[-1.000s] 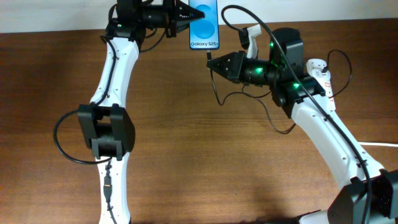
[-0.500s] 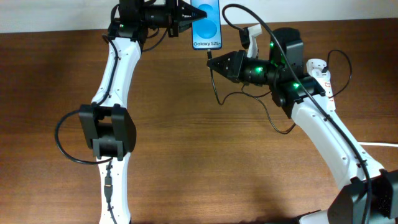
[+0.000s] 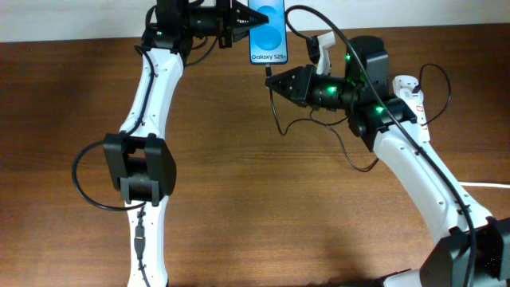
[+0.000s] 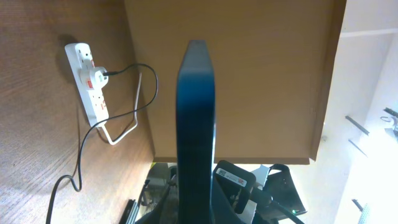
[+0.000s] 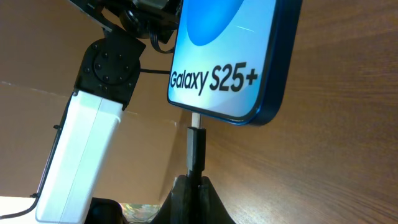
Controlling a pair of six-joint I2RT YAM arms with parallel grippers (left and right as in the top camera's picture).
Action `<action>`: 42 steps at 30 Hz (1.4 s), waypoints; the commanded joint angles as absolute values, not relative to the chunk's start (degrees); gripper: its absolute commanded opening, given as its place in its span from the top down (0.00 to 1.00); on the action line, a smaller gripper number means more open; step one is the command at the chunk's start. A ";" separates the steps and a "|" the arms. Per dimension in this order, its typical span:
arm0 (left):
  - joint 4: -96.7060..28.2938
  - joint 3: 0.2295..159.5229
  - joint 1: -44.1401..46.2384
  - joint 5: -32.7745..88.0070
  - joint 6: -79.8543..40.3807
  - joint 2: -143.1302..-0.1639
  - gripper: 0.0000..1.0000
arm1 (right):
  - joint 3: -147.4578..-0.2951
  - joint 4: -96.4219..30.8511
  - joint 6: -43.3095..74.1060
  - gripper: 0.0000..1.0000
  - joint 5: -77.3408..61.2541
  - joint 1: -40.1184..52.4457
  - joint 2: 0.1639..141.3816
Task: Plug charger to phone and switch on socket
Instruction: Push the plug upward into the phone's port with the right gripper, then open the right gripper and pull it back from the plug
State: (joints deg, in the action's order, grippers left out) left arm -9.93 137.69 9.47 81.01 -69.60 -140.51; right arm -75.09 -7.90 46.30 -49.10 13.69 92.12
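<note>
1. Brown wooden table [image 3: 239, 199] is carrying both white arms. Thin black charger cable [image 3: 277, 119] is curling centre-right, near the right arm.
2. White elongated power-strip socket [image 3: 411, 94] with red switches is lying at the right, a black lead plugged in.
3. Right gripper [image 3: 269, 77] is pointing left, fingers clamped on the cable's small black plug [image 5: 196, 144]. The plug's metal tip is meeting the phone's near end; whether it is seated, cannot tell.
4. Black-framed blue-screen rectangular phone [image 3: 268, 30] is being held in the air far centre. Left gripper [image 3: 245, 19] is pinching its left side, fingers closed on it.
</note>
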 commanded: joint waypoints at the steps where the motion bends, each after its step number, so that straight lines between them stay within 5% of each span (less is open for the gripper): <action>1: -9.41 138.43 9.45 83.83 -68.51 -140.14 1.00 | -75.42 -7.68 45.95 0.96 -47.92 13.74 92.42; 42: -9.43 138.43 12.71 86.87 -68.51 -140.14 1.00 | -75.40 -3.57 47.22 0.96 -41.30 11.97 92.44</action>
